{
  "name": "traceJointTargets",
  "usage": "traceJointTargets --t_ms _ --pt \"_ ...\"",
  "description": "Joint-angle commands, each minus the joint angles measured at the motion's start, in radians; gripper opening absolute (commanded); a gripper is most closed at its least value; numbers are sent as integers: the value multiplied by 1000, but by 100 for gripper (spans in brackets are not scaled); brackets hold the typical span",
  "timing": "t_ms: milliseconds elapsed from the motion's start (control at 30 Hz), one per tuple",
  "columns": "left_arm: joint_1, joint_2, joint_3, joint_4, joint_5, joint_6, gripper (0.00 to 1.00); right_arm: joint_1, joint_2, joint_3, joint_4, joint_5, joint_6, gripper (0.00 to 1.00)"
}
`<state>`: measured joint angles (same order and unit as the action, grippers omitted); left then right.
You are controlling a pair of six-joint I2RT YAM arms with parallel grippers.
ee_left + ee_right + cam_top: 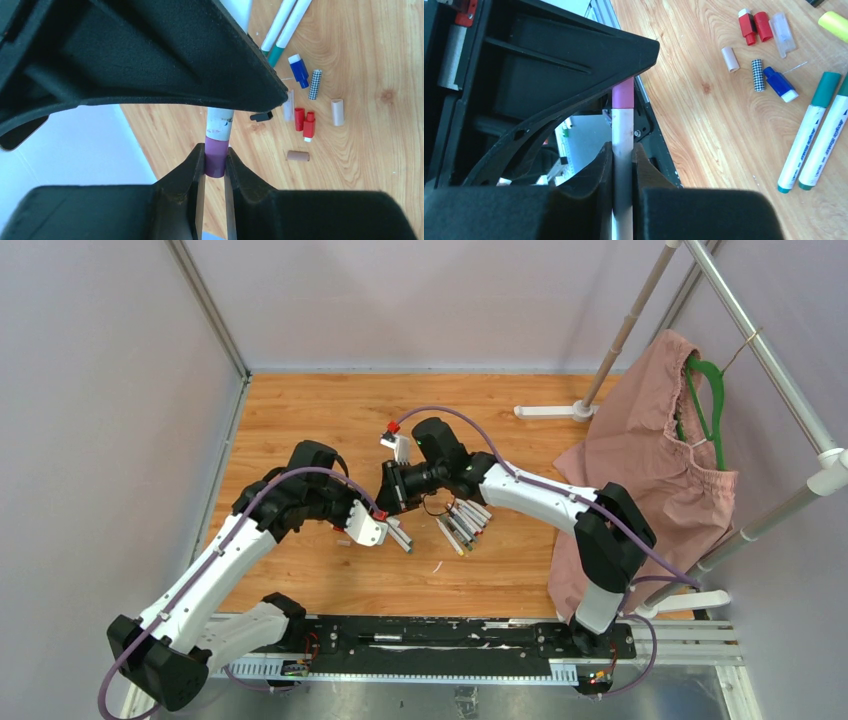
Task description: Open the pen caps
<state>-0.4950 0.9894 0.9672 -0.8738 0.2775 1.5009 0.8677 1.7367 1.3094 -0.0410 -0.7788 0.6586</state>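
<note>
The left gripper [216,167] is pinching the purple cap [216,152] while the right gripper [623,155], at its one o'clock, is clamping the barrel [622,125] for pulling apart.

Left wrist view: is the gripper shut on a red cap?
No, the left gripper pinches a short purple cap on a white pen barrel.

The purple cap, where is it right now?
Left wrist view, centre: the purple cap sits pinched in the left gripper, on the end of the white pen barrel that the right gripper clamps.
</note>
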Motion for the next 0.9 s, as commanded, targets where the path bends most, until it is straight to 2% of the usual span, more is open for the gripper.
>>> traceJointTargets --t_ms 0,233,400,867 --pt "-8 -9 1 7 -26 0 0 -10 1 -33 33 -23 36 0" --pt "-8 11 -23 6 -146 32 0 -48 -55 -141 33 -66 35 0" --pt "11 19 -45 13 -171 76 0 -52 -124 -231 1 -76 -1 0" --pt "150 167 0 40 -270 57 0 -65 -267 -348 -129 -38 -81 0"
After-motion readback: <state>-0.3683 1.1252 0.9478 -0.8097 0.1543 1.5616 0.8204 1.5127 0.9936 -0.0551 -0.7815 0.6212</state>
